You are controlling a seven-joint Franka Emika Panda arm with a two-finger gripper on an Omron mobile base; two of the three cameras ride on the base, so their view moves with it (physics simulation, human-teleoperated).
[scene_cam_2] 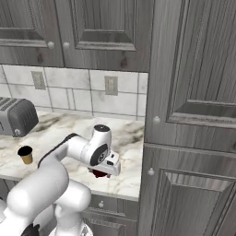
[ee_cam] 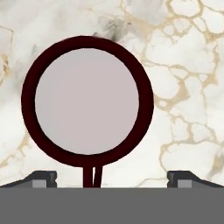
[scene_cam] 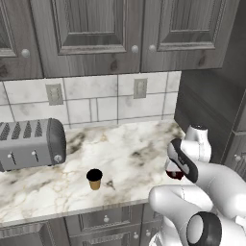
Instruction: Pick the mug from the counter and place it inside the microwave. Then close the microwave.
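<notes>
- Your claw (ee_cam: 112,177) hangs straight over the mug (ee_cam: 87,101), released, tips spread wide to either side of the view's lower edge. That spread suits a grab from above: the round rim looks wider than a narrow gap would take.
- You hold nothing yet. The mug stands upright on the worktop (ee_cam: 188,65), pale inside facing the hand camera, so the hand is squarely above it and looking down into it.
- The mug sits off-centre between the tips, toward one side, with its thin handle pointing down toward the claw. I judge you want to centre before descending, or one tip may land on the rim.
- From the right base camera the mug (scene_cam_2: 98,173) peeks out dark red just under the claw (scene_cam_2: 110,170), near the worktop's front edge and close to the tall cabinet (scene_cam_2: 193,115).
- Well away from the mug, along the worktop, stands a paper cup (scene_cam: 94,178), and beyond that a toaster (scene_cam: 31,143); neither crowds the grab.
- The microwave isn't visible from here, so after lifting you'll have to carry the mug elsewhere.
</notes>
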